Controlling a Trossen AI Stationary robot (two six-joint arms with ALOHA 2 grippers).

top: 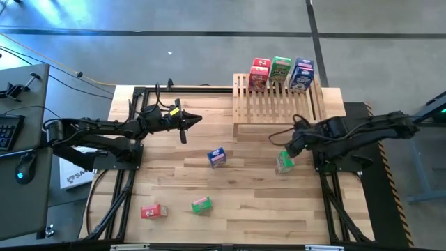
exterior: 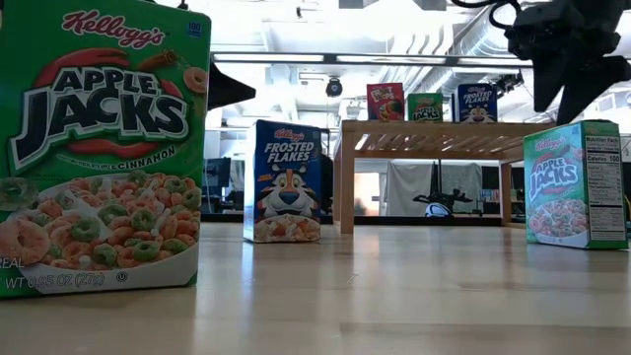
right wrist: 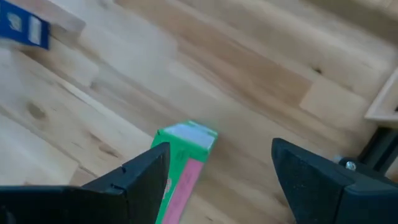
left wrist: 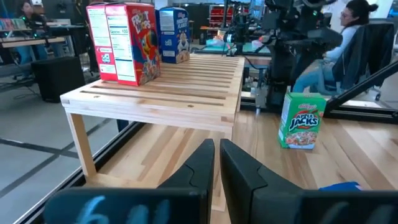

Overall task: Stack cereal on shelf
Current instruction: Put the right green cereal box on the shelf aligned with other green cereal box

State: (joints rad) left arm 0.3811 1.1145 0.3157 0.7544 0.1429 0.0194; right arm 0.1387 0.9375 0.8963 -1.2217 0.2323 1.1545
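The wooden slatted shelf [top: 279, 101] stands at the table's far right, with two red [top: 259, 73] boxes, a green [top: 280, 70] one and two blue ones [top: 302, 73] upright toward its far edge. On the table stand a blue box [top: 217, 157], a green box [top: 201, 204], a red box [top: 153, 210] and another green box [top: 284, 162]. My right gripper [top: 289, 148] is open just above that last green box [right wrist: 183, 165], clear of its top in the low view [exterior: 575, 182]. My left gripper [top: 185, 122] is shut and empty, left of the shelf.
The shelf's near part [left wrist: 186, 87] is bare slats. A black frame runs along the table's sides [top: 327, 195]. A person sits beyond the table in the left wrist view [left wrist: 354, 25]. Bare planks lie between the boxes at the table's middle.
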